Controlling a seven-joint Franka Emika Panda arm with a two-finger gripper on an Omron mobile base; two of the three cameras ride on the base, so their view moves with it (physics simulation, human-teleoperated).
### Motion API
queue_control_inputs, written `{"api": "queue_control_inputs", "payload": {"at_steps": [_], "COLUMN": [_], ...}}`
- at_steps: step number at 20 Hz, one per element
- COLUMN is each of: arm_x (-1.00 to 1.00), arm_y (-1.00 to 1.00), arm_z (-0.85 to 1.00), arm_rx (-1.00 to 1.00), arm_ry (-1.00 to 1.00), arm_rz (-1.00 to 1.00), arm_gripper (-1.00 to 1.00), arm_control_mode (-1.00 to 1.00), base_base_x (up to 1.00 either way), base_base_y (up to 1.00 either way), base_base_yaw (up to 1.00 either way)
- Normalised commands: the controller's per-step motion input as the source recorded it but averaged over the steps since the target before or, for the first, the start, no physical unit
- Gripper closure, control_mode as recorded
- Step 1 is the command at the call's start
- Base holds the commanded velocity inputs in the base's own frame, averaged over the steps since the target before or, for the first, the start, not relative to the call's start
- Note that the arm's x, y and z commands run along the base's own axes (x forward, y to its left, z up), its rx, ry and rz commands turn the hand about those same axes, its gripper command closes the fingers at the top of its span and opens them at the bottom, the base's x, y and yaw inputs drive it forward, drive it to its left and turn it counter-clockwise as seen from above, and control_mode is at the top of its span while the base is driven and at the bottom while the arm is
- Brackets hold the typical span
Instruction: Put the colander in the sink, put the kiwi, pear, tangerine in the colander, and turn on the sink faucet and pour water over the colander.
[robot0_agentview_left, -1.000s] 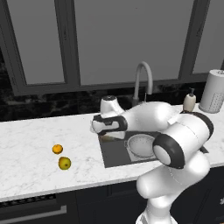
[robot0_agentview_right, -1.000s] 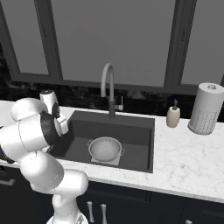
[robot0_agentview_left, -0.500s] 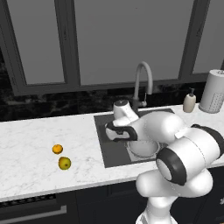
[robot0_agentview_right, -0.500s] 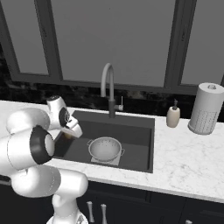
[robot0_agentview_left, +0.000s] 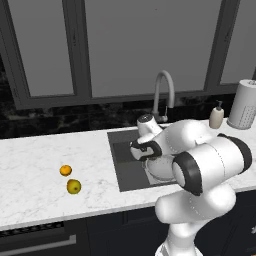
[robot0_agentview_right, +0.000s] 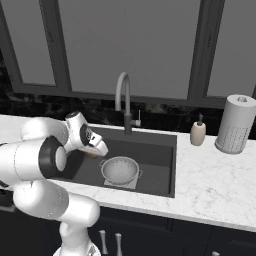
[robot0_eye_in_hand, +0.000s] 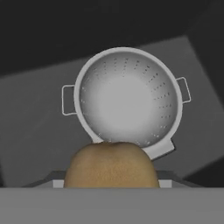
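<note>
The small brown oval kiwi (robot0_eye_in_hand: 111, 165) sat clamped in the pincer (robot0_agentview_right: 96, 151). Just below and ahead of it sat the round silver-grey metal colander (robot0_eye_in_hand: 127, 99), down in the dark grey sink (robot0_agentview_right: 160, 170).

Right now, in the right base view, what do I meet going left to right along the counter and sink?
gripper holding the kiwi → colander → sink faucet → soap pump bottle → paper towel roll.
</note>
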Motion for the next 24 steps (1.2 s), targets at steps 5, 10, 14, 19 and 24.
{"api": "queue_control_inputs", "payload": {"at_steps": [5,10,14,19,24], "arm_x": [0.12,0.13,0.07,0.11,0.1], "arm_y": [-0.46,-0.4,-0.24,-0.05,-0.06], "arm_z": [-0.21,-0.21,-0.27,-0.29,-0.3], "arm_rx": [-0.08,0.0,0.0,0.0,0.0], "arm_ry": [0.0,0.12,0.12,0.0,0.0], "arm_rz": [0.12,0.09,0.13,0.15,0.13], "arm_gripper": [1.0,1.0,1.0,1.0,1.0], "arm_control_mode": [-1.0,-1.0,-1.0,-1.0,-1.0], "base_base_x": [0.0,0.0,0.0,0.0,0.0], "base_base_y": [0.0,0.0,0.0,0.0,0.0], "base_base_yaw": [0.0,0.0,0.0,0.0,0.0]}}
